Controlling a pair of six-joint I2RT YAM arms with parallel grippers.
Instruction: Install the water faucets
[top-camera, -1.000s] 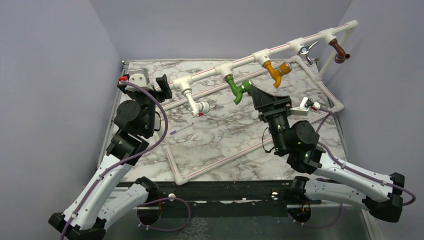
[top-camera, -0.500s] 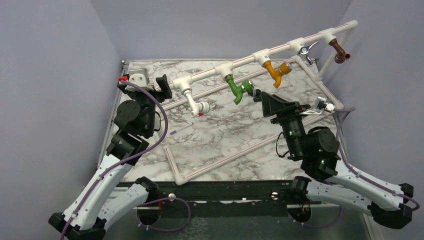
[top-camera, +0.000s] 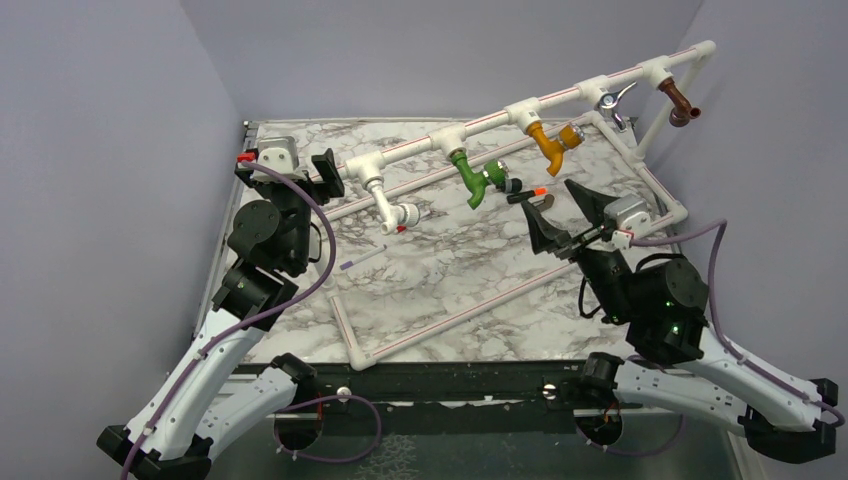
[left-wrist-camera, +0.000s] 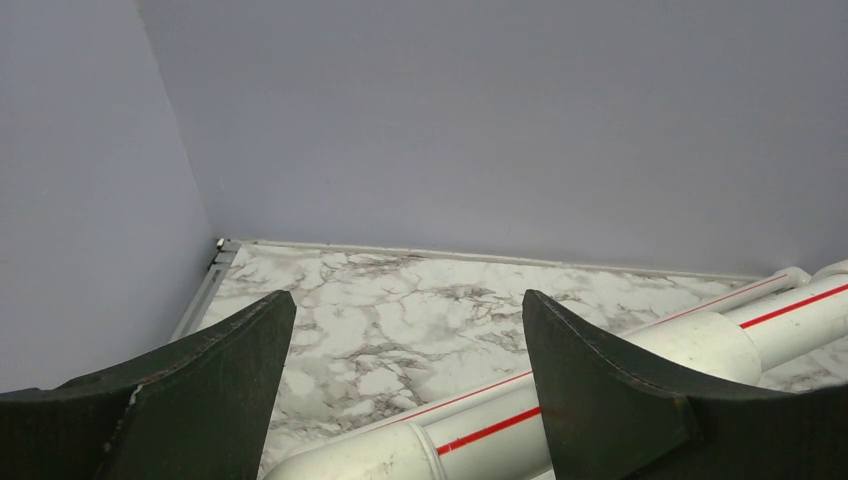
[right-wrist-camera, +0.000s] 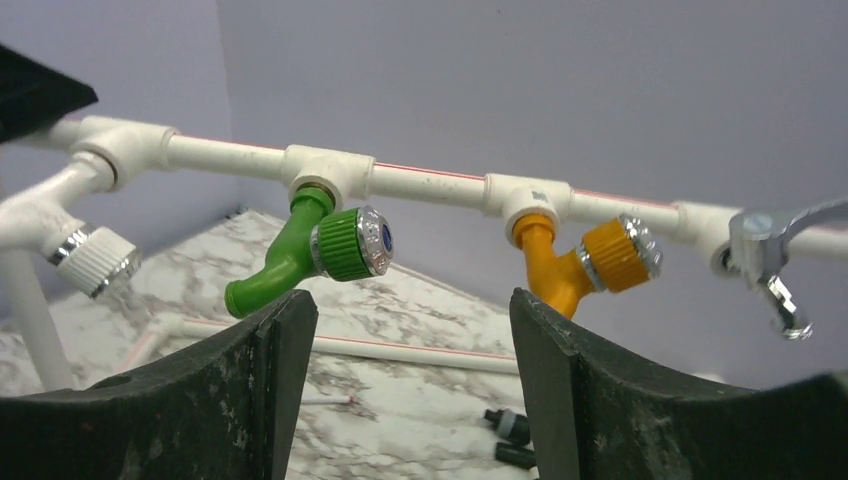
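The bright green faucet (top-camera: 475, 180) with a round silver-capped green knob hangs screwed into a tee of the white pipe frame (top-camera: 490, 122). In the right wrist view the green faucet (right-wrist-camera: 300, 250) is just above my left finger. White (top-camera: 392, 208), orange (top-camera: 552, 140), silver (top-camera: 612, 102) and brown (top-camera: 680, 103) faucets hang from the same pipe. My right gripper (top-camera: 558, 212) (right-wrist-camera: 410, 300) is open and empty, a short way right of the green faucet. My left gripper (top-camera: 290, 168) (left-wrist-camera: 408, 305) is open at the pipe's left end, with the pipe (left-wrist-camera: 600, 390) against its right finger.
Small black fittings (top-camera: 525, 193) (right-wrist-camera: 515, 425) lie on the marble table below the green and orange faucets. A thin white stick (top-camera: 360, 258) lies left of centre. The frame's lower pipes (top-camera: 450, 315) cross the table. Grey walls close in on the left, back and right.
My right arm has drawn back to the right, away from the green faucet's knob, and its jaws now stand open. The left arm has not moved.
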